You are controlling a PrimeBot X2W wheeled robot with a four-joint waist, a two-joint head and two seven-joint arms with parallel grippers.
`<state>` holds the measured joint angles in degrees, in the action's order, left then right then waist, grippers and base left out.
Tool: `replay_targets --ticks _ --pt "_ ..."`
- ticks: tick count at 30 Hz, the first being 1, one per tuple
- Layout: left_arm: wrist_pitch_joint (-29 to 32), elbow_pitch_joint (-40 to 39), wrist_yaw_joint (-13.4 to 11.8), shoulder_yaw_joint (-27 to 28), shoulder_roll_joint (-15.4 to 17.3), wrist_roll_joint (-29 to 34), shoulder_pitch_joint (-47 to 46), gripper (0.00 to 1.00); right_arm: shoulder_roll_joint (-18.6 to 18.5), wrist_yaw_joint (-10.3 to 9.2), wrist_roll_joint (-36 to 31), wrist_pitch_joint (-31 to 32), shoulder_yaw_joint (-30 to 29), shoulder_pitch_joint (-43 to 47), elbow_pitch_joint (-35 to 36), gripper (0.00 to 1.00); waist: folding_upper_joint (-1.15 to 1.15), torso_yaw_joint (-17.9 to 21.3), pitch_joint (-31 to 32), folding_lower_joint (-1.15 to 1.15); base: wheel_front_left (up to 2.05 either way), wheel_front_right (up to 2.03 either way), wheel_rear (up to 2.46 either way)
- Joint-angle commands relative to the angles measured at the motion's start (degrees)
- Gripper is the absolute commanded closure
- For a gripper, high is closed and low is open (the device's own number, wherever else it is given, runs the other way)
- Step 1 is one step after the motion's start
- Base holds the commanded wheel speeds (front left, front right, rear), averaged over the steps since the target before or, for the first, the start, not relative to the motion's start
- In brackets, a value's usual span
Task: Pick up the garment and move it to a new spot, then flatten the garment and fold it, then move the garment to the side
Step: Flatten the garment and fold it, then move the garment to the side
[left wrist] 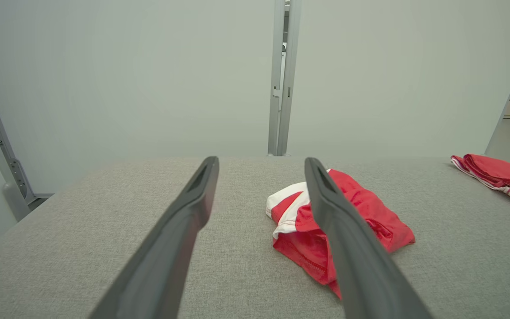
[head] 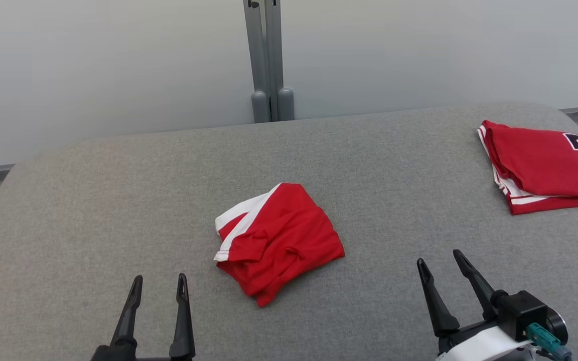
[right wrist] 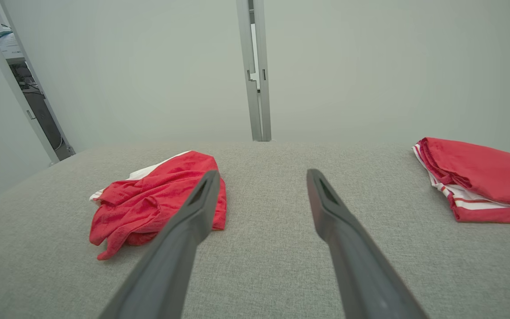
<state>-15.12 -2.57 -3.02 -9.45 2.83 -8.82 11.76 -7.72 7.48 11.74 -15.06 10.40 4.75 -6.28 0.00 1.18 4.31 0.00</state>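
Head view: crumpled garment [head: 279, 240] at centre, likely soft, light, slippery; pinch white-trimmed left edge. Spread wide, empty: left gripper [head: 160, 276], right gripper [head: 439, 256].

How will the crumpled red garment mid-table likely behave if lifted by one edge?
The crumpled garment lies in soft creases, so it will probably hang limp and unfurl. It looks thin and light. On the textured grey table, a push would likely bunch it rather than slide it.
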Motion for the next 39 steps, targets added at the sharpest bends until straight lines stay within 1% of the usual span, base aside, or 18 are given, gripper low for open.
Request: replay_targets --ticks 1,6,14,22,31,36,39 --pt "0.01 0.27 -0.38 0.08 0.14 0.72 0.74 0.0 0.05 0.02 -0.55 -0.11 0.04 0.69 -0.18 0.0 0.0 -0.05 0.19 0.0 0.0 0.0 0.0" --pt "0.01 1.19 -0.61 -0.15 0.14 0.79 1.15 0.0 -0.15 0.02 -0.59 -0.11 -0.34 0.98 -0.36 0.0 0.0 -0.33 0.66 0.0 0.0 0.0 0.0" --pt "0.01 2.98 -0.06 -0.42 0.14 0.89 1.39 0.0 0.22 0.02 -0.77 -0.11 0.21 1.14 -0.52 0.0 0.0 -0.83 0.75 0.0 0.0 0.0 0.0" --pt "0.01 3.86 0.54 -0.51 0.14 1.13 0.44 0.0 0.55 0.02 -0.74 -0.12 0.61 1.36 -0.56 0.0 0.0 -1.6 0.22 0.0 0.0 0.0 0.0" --pt "0.01 4.07 0.56 -0.95 0.14 0.8 0.0 0.0 0.23 0.02 -0.63 -0.12 1.08 0.97 -0.67 0.0 0.0 -2.58 -0.83 0.0 0.0 0.0 0.0" --pt "0.01 4.16 0.86 -1.68 0.14 0.38 -0.88 0.0 0.16 0.02 1.7 -0.12 3.48 -1.76 -2.44 0.0 0.0 -3.18 -2.17 0.0 0.0 0.0 0.0" --pt "0.01 4.26 1.1 -2.65 0.14 0.37 -1.63 0.0 -0.72 0.02 4.79 -0.12 5.87 -5.24 -4.76 0.0 0.0 -4.05 -3.31 0.0 0.0 0.0 0.0"
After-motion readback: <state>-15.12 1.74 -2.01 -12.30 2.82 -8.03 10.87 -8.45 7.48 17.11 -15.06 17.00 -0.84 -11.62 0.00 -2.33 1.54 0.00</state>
